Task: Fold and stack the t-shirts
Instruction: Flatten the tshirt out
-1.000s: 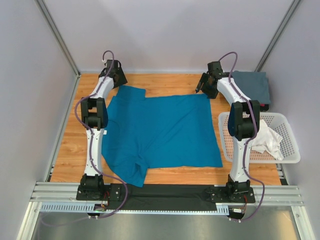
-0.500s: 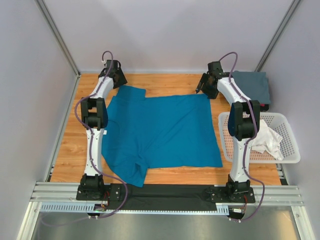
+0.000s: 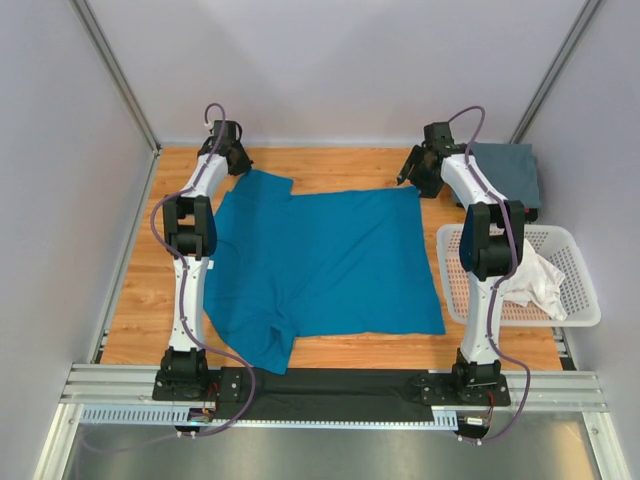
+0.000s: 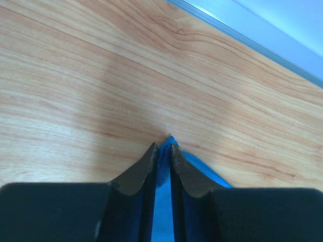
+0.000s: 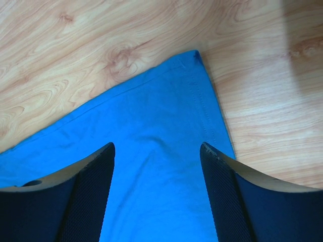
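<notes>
Looking from above, the fingers of both tools are seen only small, so their state is read from the wrist views. The teal t-shirt (image 3: 320, 265) is spread flat in the middle of the wooden surface (image 3: 340, 165), its left edge partly covered by the left arm (image 3: 188, 225). The grey t-shirt (image 3: 508, 175) is folded at the far right corner and partly masked by the right arm (image 3: 487, 240). The white t-shirt (image 3: 535, 280) is crumpled in the basket (image 3: 588, 300), with part of it lost behind the same arm.

In the left wrist view the left tool (image 4: 162, 146) is seen drawn narrow, with a strip of the teal cloth (image 4: 161, 181) pinched between its fingers and a small tip of it showing past them. How much cloth is gripped cannot be told, as the fingers cover it.

In the right wrist view the right tool (image 5: 156, 148) is held wide above the far right corner of the teal cloth (image 5: 151, 151), which is cut off at the lower and left edges of the picture. Whether its fingers touch the cloth cannot be made out.

Compared with a second ago, the right wrist is found shifted slightly to the right and the left wrist slightly farther back; the outline of the teal t-shirt is unchanged.
</notes>
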Available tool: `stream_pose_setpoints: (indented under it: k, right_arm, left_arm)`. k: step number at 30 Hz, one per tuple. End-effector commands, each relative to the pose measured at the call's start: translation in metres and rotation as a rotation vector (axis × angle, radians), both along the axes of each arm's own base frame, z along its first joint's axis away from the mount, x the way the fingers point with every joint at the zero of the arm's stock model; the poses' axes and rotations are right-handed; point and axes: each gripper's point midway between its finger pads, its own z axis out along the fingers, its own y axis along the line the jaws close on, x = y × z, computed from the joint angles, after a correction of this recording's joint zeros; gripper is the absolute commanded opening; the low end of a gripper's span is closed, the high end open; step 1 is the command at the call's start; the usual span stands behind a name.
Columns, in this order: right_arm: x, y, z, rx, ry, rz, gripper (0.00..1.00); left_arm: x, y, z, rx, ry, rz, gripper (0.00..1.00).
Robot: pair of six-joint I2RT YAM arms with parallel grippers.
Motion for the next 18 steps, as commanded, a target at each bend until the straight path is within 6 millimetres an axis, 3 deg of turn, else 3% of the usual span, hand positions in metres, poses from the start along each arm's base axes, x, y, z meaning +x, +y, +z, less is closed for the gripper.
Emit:
stream_pose_setpoints:
  k: [1,8,18]
  right_arm:
    - [0.009,-0.002,0.021,0.010,-0.060,-0.025,0.70]
    - [0.010,-0.011,0.018,-0.029,-0.049,-0.058,0.70]
    - [0.017,-0.025,0.013,-0.088,-0.045,-0.101,0.69]
  left_arm:
    - [0.011,0.003,0.010,-0.036,-0.036,0.007,0.01]
    - [0.013,0.010,0.017,-0.017,-0.065,-0.002,0.00]
    - [0.012,0.023,0.096,0.058,-0.226,0.018,0.00]
